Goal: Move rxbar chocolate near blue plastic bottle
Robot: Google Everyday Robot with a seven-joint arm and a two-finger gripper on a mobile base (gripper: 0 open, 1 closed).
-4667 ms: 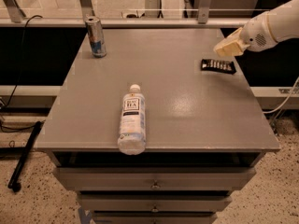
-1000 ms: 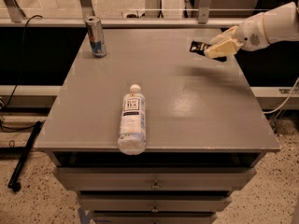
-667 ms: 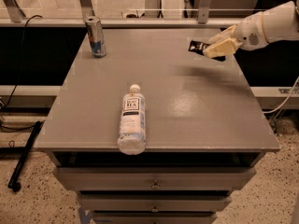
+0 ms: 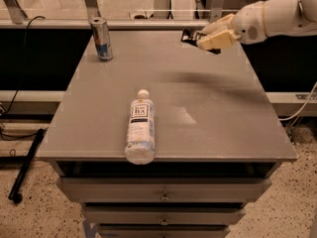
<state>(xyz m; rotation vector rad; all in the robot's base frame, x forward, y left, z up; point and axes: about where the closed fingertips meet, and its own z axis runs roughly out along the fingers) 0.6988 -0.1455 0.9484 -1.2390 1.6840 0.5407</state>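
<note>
At one o'clock over the table (image 4: 223, 113), the gripper (image 4: 210, 37) pinches the rxbar chocolate (image 4: 189, 35), seemingly lifted clear so it can ride to the blue plastic bottle (image 4: 140, 128) lying near six o'clock.

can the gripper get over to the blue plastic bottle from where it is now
Probably yes. The gripper holds the rxbar chocolate over the far right of the table. Bare tabletop lies between it and the blue plastic bottle, and the can stands far left, off that path.
</note>
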